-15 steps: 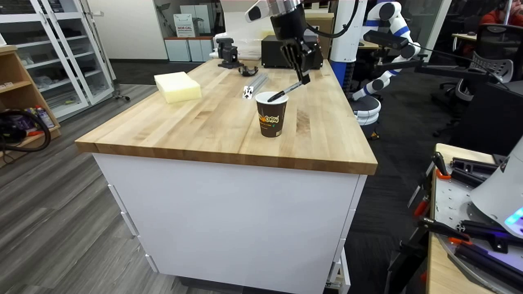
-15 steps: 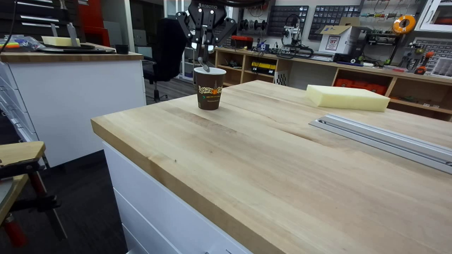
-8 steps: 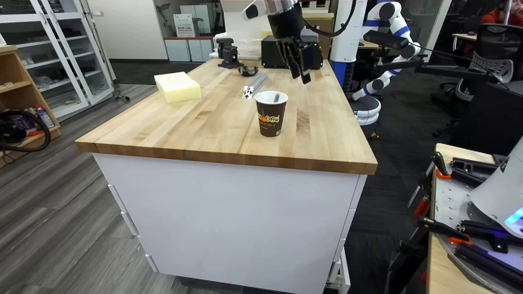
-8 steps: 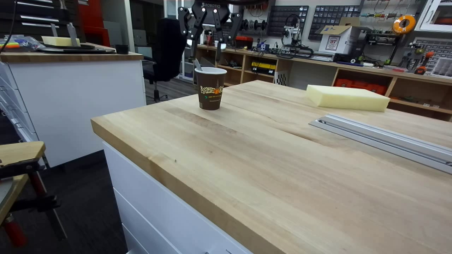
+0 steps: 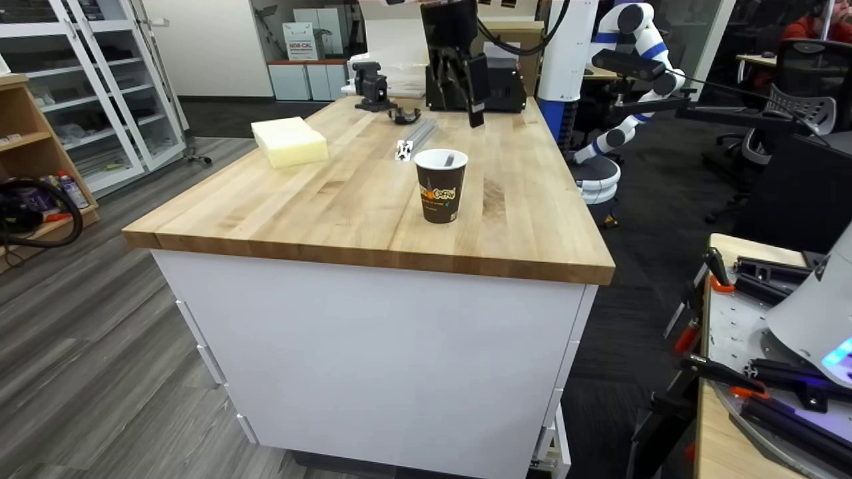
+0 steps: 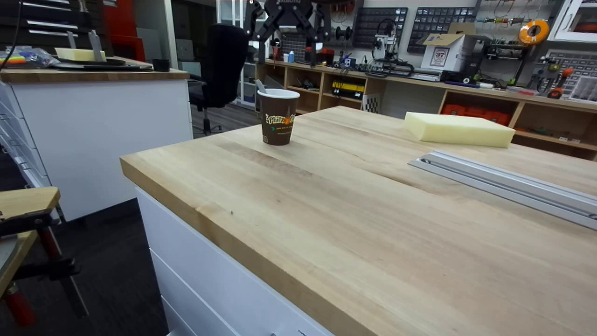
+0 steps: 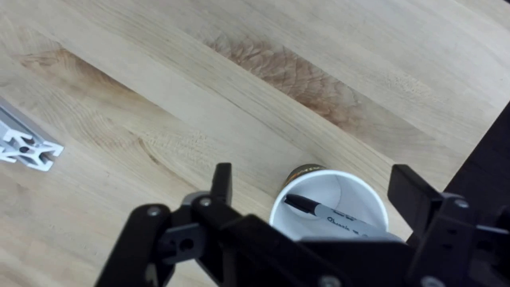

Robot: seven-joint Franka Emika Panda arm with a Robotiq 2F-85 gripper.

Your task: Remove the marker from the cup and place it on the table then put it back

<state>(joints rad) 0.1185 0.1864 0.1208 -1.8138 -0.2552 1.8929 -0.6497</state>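
Note:
The brown paper cup point(image 5: 440, 196) with its white rim stands upright on the wooden table point(image 5: 319, 206), near its end. Inside it leans the marker point(image 7: 342, 221), black cap down against the inner wall and grey end resting at the rim. That grey end of the marker point(image 6: 260, 87) pokes above the cup point(image 6: 278, 121) in an exterior view. Above the cup and apart from it, my gripper point(image 6: 287, 55) is open with nothing held. In the wrist view the gripper point(image 7: 316, 185) spreads its fingers to either side of the cup's mouth; its body hides the near rim.
A pale yellow foam block point(image 5: 289, 142) and a silver aluminium profile point(image 6: 508, 186) lie on the table. Farther back are a black vise point(image 5: 371, 83) and a black box point(image 5: 506, 90). The table's edge runs close to the cup.
A second ago my gripper was shut on the marker, holding it slanted over the cup. The jaws have opened, the marker has dropped into the cup, and the gripper has risen away.

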